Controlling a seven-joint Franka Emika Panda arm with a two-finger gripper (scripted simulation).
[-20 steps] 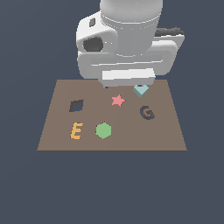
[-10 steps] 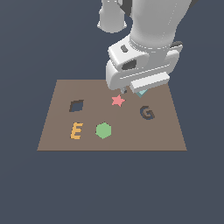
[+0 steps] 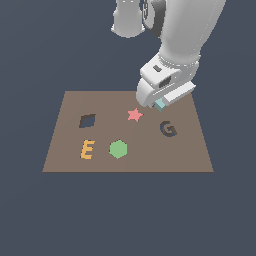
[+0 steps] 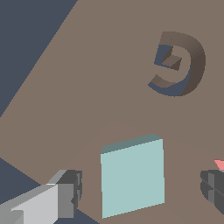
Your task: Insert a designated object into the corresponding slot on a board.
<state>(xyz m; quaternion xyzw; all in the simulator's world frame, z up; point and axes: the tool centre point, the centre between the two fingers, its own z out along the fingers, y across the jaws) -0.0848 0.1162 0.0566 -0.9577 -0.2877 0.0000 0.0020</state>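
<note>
The teal block (image 4: 132, 177) is seen lying on the board (image 3: 65, 130), near its far edge, between the star (image 3: 134, 115) and the G recess (image 3: 168, 129) but farther back. It is flanked by the gripper (image 4: 142, 190), whose fingers (image 4: 70, 194) are held apart on either side with gaps to the block, so nothing is grasped. The diamond slot (image 3: 87, 120) is found well apart, toward the exterior view's left, above the E (image 3: 87, 149) and diagonally up and left from the hexagon (image 3: 118, 149).

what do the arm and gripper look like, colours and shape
The arm is glossy white with rounded, bulky segments and a dark seam at one joint. The gripper has a boxy white body; in the wrist view its fingers are grey with dark blocky pads. No cables or markings show.
</note>
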